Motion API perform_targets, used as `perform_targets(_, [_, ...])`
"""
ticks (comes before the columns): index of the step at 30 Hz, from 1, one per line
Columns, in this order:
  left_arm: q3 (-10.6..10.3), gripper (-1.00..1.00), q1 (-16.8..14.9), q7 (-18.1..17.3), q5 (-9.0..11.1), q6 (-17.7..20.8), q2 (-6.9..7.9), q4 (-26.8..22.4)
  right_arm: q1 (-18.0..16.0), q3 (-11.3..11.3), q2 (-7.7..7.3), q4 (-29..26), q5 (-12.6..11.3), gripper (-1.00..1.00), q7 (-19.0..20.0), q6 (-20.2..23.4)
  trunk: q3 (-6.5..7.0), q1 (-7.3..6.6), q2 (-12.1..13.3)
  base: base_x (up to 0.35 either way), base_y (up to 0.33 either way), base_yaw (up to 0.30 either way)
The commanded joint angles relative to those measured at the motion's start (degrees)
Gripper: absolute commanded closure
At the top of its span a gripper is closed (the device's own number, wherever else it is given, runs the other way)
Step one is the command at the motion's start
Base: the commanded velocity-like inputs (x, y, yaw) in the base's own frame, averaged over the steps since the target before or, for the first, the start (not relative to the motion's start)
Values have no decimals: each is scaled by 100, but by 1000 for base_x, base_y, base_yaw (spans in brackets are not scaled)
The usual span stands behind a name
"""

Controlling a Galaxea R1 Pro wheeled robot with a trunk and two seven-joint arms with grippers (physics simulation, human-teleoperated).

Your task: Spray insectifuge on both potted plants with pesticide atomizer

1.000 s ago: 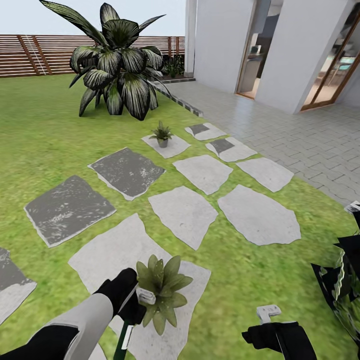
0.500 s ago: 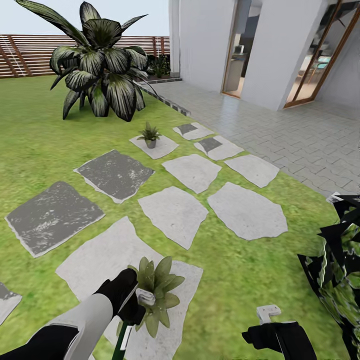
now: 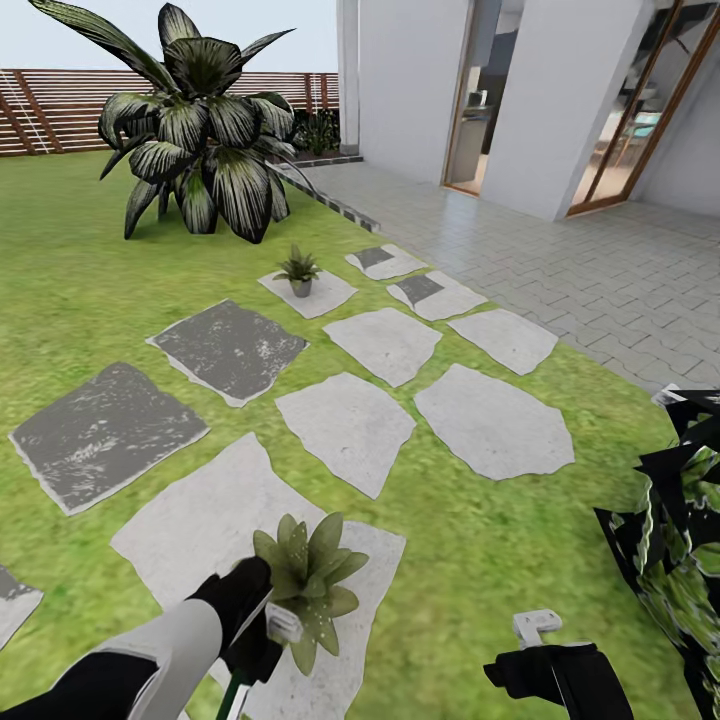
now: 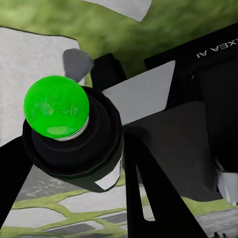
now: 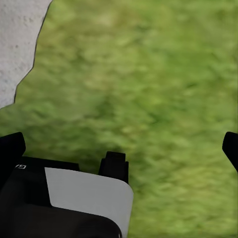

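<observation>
Head view: my left gripper (image 3: 262,625) clamps the pesticide atomizer (image 3: 278,628), its spray head beside the near potted plant (image 3: 305,575). My right gripper (image 3: 536,627) is spread, empty. Pressing closer could topple that plant, and spray may miss its far leaves.

Upper left of the frame: big striped-leaf palm (image 3: 200,130), dark drooping fronds with pale streaks, rising against a strip of pale sky (image 3: 90,35). Just right of it, further back: small dark shrub (image 3: 318,130) at the foot of the white house wall (image 3: 410,90). Set into that wall, top centre and top right: two wood-framed glass doors (image 3: 480,100), interiors dimly visible. Spread across the right half: grey brick-paved patio (image 3: 560,270), bordered on its left by a dark-and-pale edging strip (image 3: 345,208). At the right edge, lower down: dark leafy bush (image 3: 675,530), jagged and partly cut off.
</observation>
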Motion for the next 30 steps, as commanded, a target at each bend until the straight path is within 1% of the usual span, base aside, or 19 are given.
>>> perform_targets(1, [-48,100,12,-54,-23,17,4,-8,-4,-16,6,-7,60,-100,57,10,-4,0,-2,0,0,0])
perform_targets(13, [-50,100,168,-50,-32,15,14,-16,-4,-16,6,-7,58,-100,57,10,-4,0,-2,0,0,0])
perform_targets(17, [-34,100,383,-60,-34,15,-24,-16,-4,-16,6,-7,59,-100,57,10,-4,0,-2,0,0,0])
perform_targets(22, [-32,100,550,-62,-32,15,-33,-15,-4,-16,6,-7,60,-100,57,10,-4,0,-2,0,0,0])
perform_targets(30, [-32,100,577,-61,-32,15,-28,-16,-4,-16,6,-7,58,-100,57,7,-4,0,-2,0,0,0])
